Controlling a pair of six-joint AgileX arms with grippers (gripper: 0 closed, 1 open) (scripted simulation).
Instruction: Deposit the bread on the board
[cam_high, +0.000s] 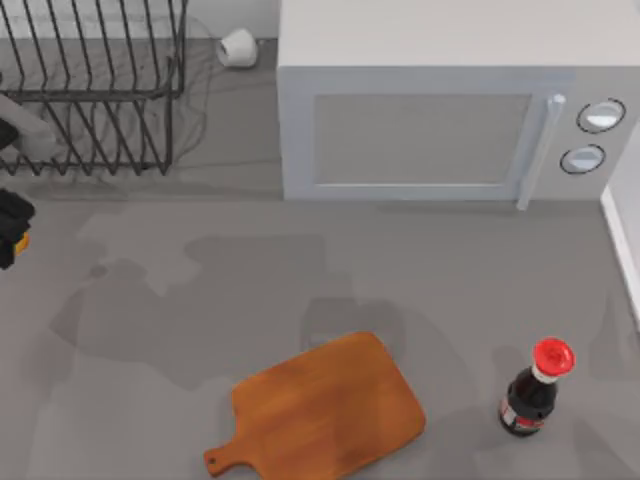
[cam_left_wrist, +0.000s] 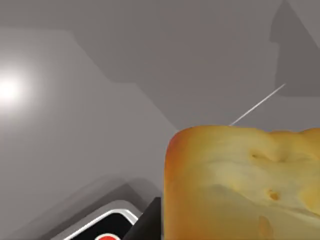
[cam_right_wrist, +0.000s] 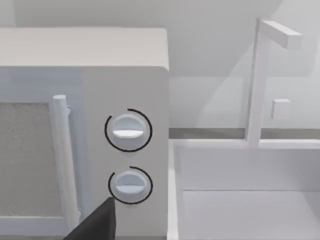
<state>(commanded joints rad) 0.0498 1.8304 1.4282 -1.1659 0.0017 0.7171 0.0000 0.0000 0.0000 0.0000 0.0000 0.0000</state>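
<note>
Bread (cam_left_wrist: 240, 185): sitting close before the left wrist camera, above grey tabletop | Left gripper (cam_high: 10, 232): lying at the table's far-left edge; grip state cannot be told | Board (cam_high: 325, 410): lying bare, near centre | Sauce bottle (cam_high: 535, 390): standing right of board | Right arm: facing the microwave (cam_right_wrist: 125, 150) dials; claw state cannot be told

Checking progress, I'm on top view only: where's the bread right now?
Observer: Left wrist view has the bread right up against the camera.
Operator: Over the board yet?
Observer: There's no wood of the board behind it there, just a plain grey surface.
Operator: Right arm?
Observer: Its wrist view faces the microwave knobs, with a white sink beside them.
</note>
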